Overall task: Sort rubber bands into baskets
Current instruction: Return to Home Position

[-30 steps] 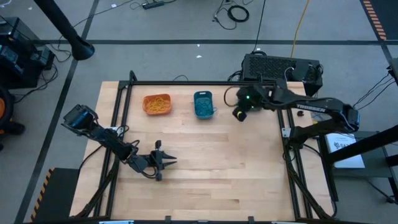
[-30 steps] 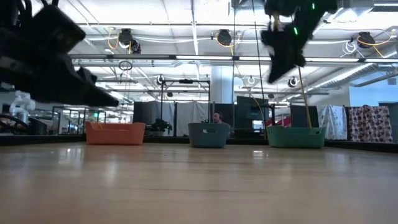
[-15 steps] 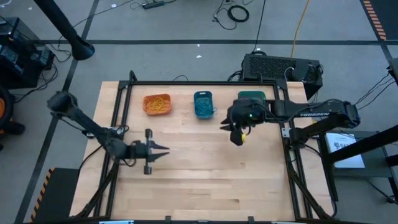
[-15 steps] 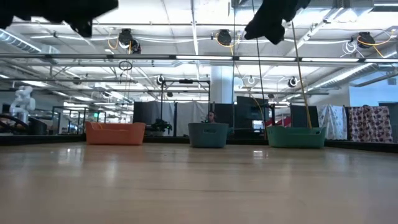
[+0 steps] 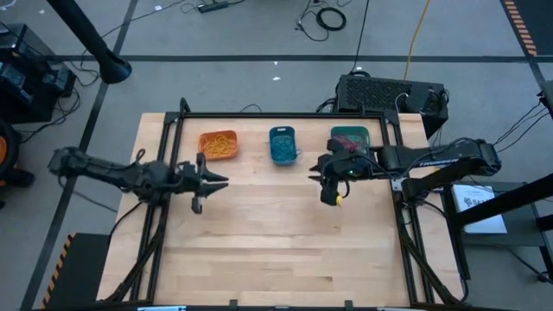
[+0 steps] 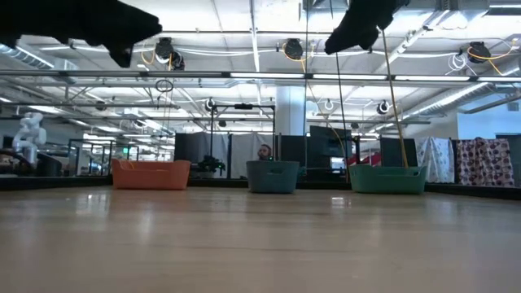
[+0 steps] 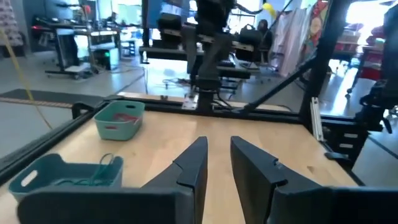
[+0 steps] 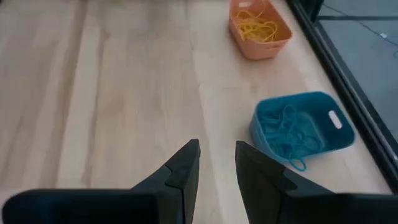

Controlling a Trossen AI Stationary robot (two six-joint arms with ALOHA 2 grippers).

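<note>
Grey concrete floor [image 5: 259, 34] with dark seam lines; loose cables [image 5: 327, 17] and a yellow cord [image 5: 419, 30] lie on the far side. Hazard tape [image 5: 517, 15] marks the corner. Light wood table [image 5: 285, 242] sits in a black metal frame [image 5: 259, 115], with a black vented box [image 5: 389, 93] behind it. Low view: open industrial ceiling, strip lights [image 6: 244, 75], white pillar [image 6: 289, 110], dark partitions [image 6: 191, 146], patterned curtain [image 6: 488, 161] at that view's right edge.

Large open robotics lab, industrial hall type. Low view: high ceiling, exposed beams, strip lights [image 6: 244, 76] and hanging cable reels [image 6: 294, 49] across upper frame. More framed workstations [image 6: 220, 155] mid-frame, white robot figure [image 6: 30, 130] far left, patterned curtain [image 6: 487, 161] far right. High view: grey concrete floor [image 5: 259, 86], loose cables [image 5: 324, 17] at top, hazard tape [image 5: 516, 17] upper right, wooden table [image 5: 276, 233] at centre.
</note>
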